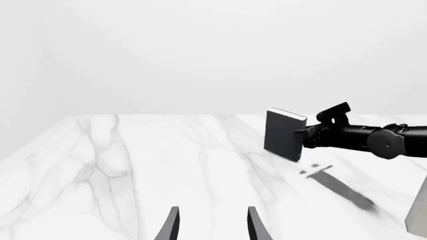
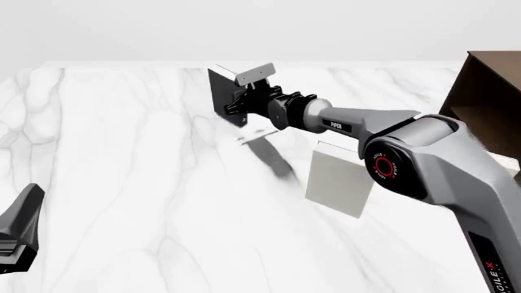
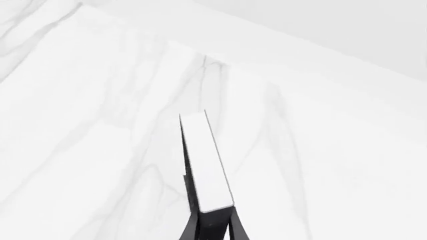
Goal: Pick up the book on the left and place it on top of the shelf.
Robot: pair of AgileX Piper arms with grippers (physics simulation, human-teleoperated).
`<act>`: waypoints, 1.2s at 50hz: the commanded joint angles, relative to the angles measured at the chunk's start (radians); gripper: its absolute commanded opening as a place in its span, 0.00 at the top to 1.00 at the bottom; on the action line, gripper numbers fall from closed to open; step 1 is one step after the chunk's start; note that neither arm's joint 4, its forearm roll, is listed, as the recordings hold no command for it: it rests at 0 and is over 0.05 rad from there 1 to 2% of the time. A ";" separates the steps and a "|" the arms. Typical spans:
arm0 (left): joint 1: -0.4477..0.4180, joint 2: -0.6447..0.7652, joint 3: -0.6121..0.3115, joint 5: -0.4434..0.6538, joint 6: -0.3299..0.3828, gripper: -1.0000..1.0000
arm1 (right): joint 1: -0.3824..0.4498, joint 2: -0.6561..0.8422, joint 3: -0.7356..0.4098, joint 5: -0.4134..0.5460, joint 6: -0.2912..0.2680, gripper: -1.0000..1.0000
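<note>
The right gripper (image 2: 241,101) clamps the book (image 2: 221,94) by one edge — apparently lifted clear of the table (image 2: 122,183) for carrying to the shelf (image 2: 488,91) — while the left gripper (image 1: 210,225) hangs open.

The right arm stretches far across toward the worktop's far edge, its claw (image 2: 236,101) clamped on the book (image 2: 219,91). The left claw (image 1: 211,223) sits low, fingers parted.

Marble table (image 2: 122,183), shelf (image 2: 488,91), pale book (image 2: 338,183)
</note>
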 commanded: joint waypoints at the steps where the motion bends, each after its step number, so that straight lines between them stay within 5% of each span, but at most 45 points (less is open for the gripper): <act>1: 0.000 0.000 0.000 0.000 0.000 0.00 | 0.001 -0.019 0.030 -0.024 0.011 1.00; 14: 0.000 0.000 0.000 0.000 0.000 0.00 | -0.004 -0.098 0.116 -0.059 0.011 1.00; 34: 0.000 0.000 0.000 0.000 0.000 0.00 | -0.011 -0.469 0.463 -0.141 -0.020 1.00; 60: 0.000 0.000 0.000 0.000 0.000 0.00 | -0.046 -0.838 0.768 -0.135 -0.077 1.00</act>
